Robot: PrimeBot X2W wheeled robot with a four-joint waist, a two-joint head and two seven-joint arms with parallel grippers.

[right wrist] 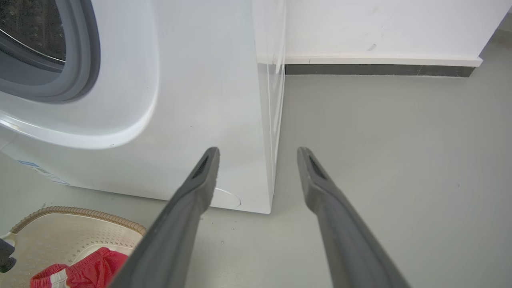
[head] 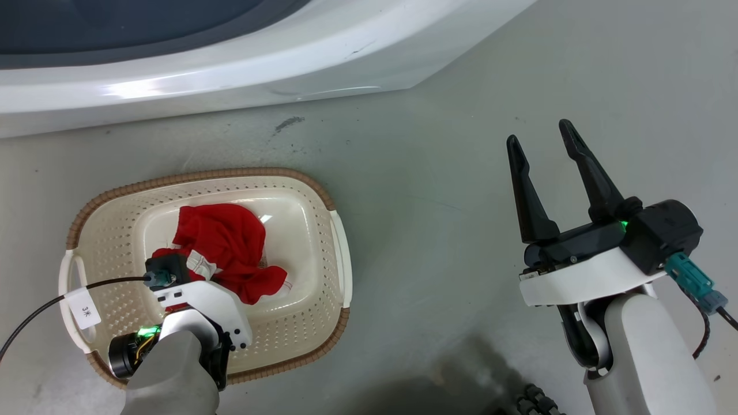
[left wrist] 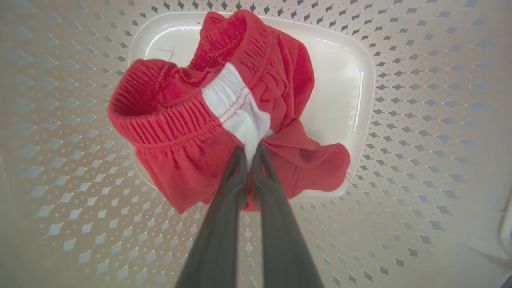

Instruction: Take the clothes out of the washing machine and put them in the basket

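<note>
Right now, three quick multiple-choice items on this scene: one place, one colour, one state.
1. Where is the red garment?
A. in the washer drum
B. in the basket
C. on the floor

2. What colour is the basket's rim?
A. brown
B. blue
C. black

3. What state is the right hand in?
A. shut on fabric
B. open, empty
C. shut, empty

Answers:
1 B, it lies on the basket's bottom.
2 A, a brown woven-look band runs round the top.
3 B, its fingers stand apart with nothing between them.

Grey floor (head: 438, 190) meets a white wall (right wrist: 380, 28) with dark baseboard (right wrist: 380, 71).
</note>
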